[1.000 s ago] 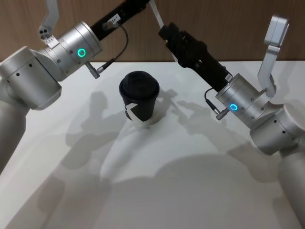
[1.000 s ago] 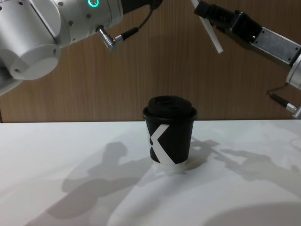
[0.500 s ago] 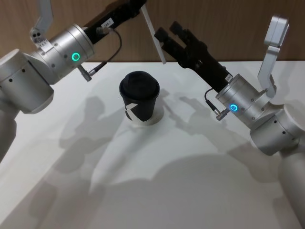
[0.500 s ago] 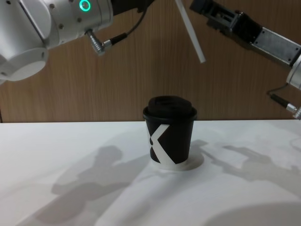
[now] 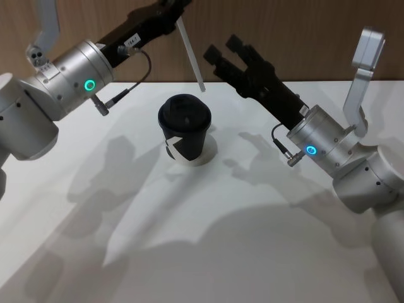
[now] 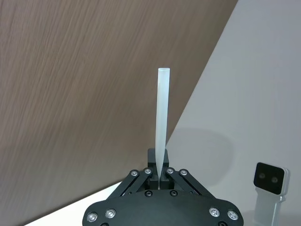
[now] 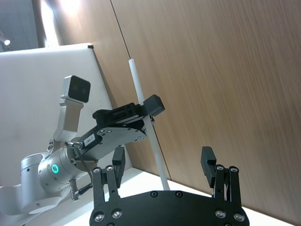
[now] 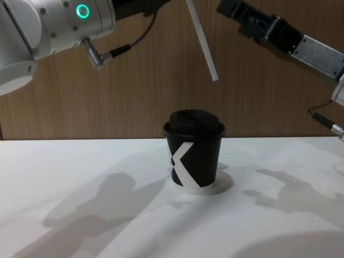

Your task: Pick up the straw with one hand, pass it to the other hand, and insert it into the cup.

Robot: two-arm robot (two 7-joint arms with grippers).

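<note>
The thin white straw hangs tilted in the air, its lower end just behind and above the cup's lid. My left gripper, on the green-ringed silver wrist, is shut on the straw's middle part; the left wrist view shows the straw rising from between the fingers. The black cup with the white K mark stands upright on the table, also seen in the chest view. My right gripper is open, a little to the right of the straw and apart from it.
The white table lies bare around the cup, with arm shadows across it. A brown wooden wall runs behind the table's far edge. Both arms reach in high over the back of the table.
The right gripper has opened and let go of the straw. The left gripper has carried the straw left and lower, toward the cup. The right arm has drawn back slightly.
</note>
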